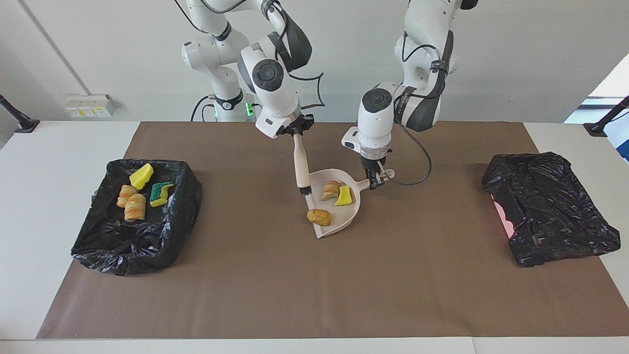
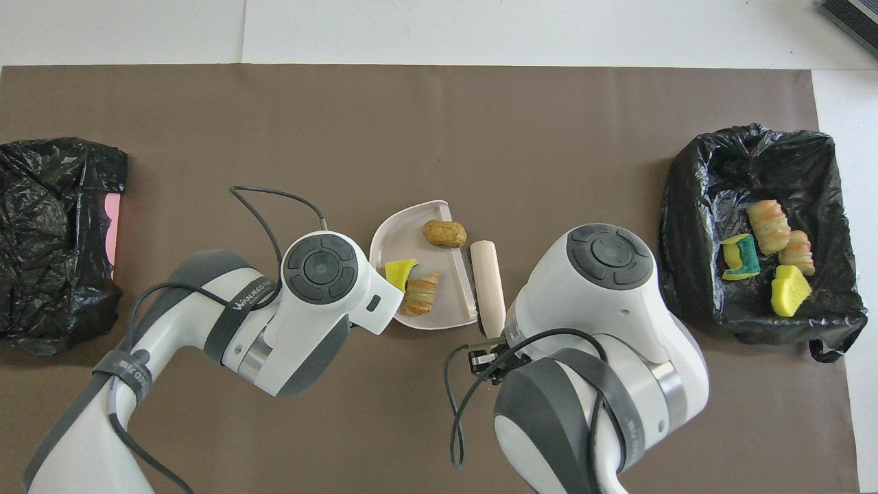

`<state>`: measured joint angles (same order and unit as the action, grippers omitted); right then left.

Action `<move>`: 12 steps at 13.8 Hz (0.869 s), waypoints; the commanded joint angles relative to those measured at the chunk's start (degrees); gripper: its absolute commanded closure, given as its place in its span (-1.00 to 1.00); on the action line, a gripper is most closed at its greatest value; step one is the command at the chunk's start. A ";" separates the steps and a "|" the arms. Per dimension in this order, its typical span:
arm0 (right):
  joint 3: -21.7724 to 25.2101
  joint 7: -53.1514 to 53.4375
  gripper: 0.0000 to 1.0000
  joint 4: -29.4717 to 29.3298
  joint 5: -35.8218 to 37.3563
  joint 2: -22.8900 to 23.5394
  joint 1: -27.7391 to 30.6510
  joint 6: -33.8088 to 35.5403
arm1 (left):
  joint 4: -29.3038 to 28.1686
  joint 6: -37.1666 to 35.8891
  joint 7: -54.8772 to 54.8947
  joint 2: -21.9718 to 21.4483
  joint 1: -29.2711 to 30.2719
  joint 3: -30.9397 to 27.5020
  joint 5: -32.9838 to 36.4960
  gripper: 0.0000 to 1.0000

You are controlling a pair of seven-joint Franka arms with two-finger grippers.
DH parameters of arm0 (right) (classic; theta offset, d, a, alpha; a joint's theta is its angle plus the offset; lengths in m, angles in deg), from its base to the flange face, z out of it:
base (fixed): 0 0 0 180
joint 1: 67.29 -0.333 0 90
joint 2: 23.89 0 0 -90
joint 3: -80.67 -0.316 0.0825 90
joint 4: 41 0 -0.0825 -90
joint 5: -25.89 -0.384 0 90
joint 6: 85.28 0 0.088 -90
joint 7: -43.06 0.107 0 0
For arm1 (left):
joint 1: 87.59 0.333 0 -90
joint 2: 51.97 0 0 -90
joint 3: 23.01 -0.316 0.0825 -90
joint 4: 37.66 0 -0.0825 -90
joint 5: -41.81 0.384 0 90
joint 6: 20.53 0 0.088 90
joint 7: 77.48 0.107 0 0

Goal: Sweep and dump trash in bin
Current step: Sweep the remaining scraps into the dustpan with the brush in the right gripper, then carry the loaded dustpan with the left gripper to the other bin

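Lying in the pale pink plastic dustpan (image 1: 339,216) are three scraps of trash: a yellow sponge piece (image 1: 344,195), an orange-tan striped bread-like lump (image 1: 330,190) and a beige stone-like chunk (image 1: 319,216). Four more scraps are sitting in the open black-bag-lined bin (image 1: 162,236) toward the right arm's end of the desk (image 1: 275,290): two striped lumps (image 1: 130,202) and two yellow sponges (image 1: 141,176), one green-backed. The left gripper (image 1: 374,183) is clamping the dustpan's handle. The right gripper (image 1: 296,132) is gripping the beige hand brush (image 1: 301,164), its black bristles hanging at the dustpan's rim. A second black-bagged bin (image 1: 545,211) is lying toward the left arm's end.
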<state>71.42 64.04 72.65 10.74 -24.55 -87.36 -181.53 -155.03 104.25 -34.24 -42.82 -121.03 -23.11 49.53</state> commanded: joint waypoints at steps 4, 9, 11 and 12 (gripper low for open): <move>-0.69 13.82 1.00 9.02 2.84 -7.06 -3.48 -1.64 | -0.84 1.43 9.65 -0.63 3.46 -0.08 -1.47 1.00; -1.04 20.40 1.00 16.33 1.69 -10.51 -9.35 -8.85 | 0.13 0.47 26.68 -5.09 12.77 -0.17 -8.77 1.00; -1.04 23.13 1.00 18.26 1.43 -9.37 -13.13 -14.28 | 0.13 -0.84 33.97 -8.25 18.03 -0.17 -11.92 1.00; -1.04 23.32 1.00 18.53 1.43 -8.23 -15.24 -16.49 | 0.74 -2.42 38.54 -9.40 21.02 -0.34 -13.33 1.00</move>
<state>70.51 85.53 89.22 12.53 -33.37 -99.57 -193.64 -154.01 104.42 -3.22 -48.13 -104.97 -23.82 39.32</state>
